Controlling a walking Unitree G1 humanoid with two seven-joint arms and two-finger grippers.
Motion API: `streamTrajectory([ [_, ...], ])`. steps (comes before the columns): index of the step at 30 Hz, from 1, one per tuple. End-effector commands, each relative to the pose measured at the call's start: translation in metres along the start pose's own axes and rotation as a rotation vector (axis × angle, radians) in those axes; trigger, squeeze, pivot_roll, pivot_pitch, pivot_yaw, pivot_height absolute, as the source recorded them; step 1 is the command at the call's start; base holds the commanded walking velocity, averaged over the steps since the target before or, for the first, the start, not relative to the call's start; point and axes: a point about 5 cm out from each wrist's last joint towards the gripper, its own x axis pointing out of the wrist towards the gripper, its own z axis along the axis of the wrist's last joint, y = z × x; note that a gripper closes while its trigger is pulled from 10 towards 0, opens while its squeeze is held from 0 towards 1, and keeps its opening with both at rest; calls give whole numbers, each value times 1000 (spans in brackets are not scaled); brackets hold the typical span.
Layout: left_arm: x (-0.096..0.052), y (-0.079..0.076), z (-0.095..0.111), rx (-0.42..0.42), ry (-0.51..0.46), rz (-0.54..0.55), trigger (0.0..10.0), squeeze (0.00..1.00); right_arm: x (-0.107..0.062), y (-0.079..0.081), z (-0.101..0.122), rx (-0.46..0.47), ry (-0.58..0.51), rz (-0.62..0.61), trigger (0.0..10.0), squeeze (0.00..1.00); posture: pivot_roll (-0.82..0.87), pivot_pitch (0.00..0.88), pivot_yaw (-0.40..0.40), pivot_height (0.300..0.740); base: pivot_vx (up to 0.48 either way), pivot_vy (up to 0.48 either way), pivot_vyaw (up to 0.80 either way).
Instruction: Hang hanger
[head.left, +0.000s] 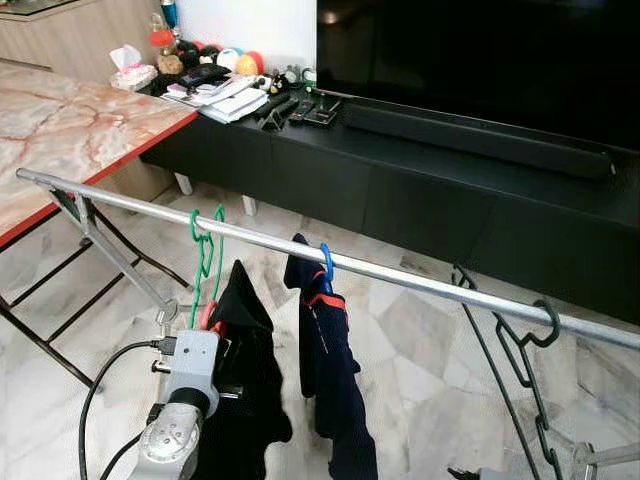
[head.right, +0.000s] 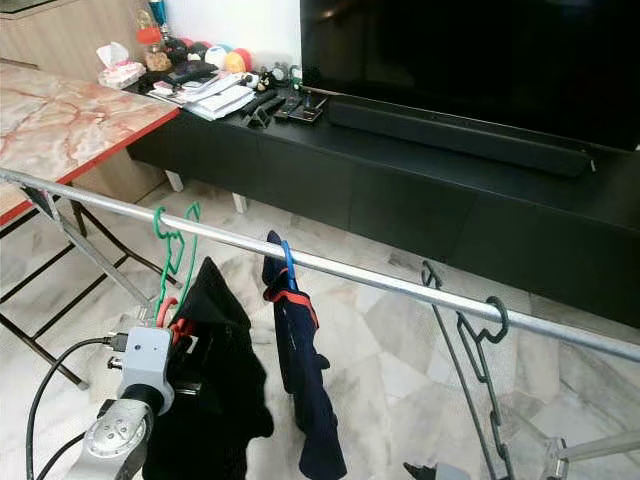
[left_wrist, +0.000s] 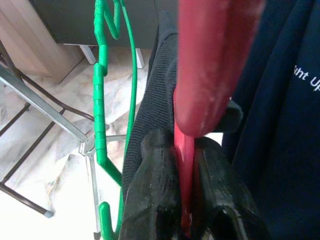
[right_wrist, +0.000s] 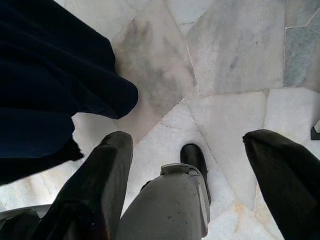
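Note:
My left gripper (left_wrist: 185, 200) is shut on a red hanger (left_wrist: 210, 65) that carries a black garment (head.left: 245, 380). It holds them just below the silver drying-rack rail (head.left: 420, 280). The red hanger's hook (head.left: 207, 318) is under the rail, not on it. A bare green hanger (head.left: 205, 250) hangs on the rail right beside it. Further right, a blue hanger (head.left: 327, 265) holds a navy garment (head.left: 330, 370) on the rail. My right gripper (right_wrist: 192, 145) is open, low over the marble floor, holding nothing.
A dark empty hanger hangs on the rail at the right. A marble-topped table (head.left: 60, 130) stands on the left, with the rack's folding legs (head.left: 110, 255) below it. A black TV cabinet (head.left: 400, 190) with clutter and a soundbar runs behind the rack.

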Motion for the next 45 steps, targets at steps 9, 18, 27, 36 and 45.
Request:
streamTrajectory([
  [9,-5,14,-3,-23,-24,111,10000,0,-1,-5,-1,-8,10,-11,10000,0,-27,101,4,740,0,0,0],
  [18,-11,19,-29,-11,39,143,10000,0,-1,-6,1,-24,8,-6,10000,0,-34,97,-1,740,0,0,0],
  [27,-10,17,-24,-21,13,136,10000,0,-1,-5,0,-19,12,-10,10000,0,-27,103,2,740,0,135,0],
  [36,-10,15,-25,1,-2,117,10000,0,-1,-5,-2,-16,21,-2,10000,0,-29,107,5,740,0,213,-533],
  [45,-10,15,-25,2,-3,119,10000,0,-1,-4,-2,-18,25,6,10000,0,-28,110,6,740,0,0,-785],
])
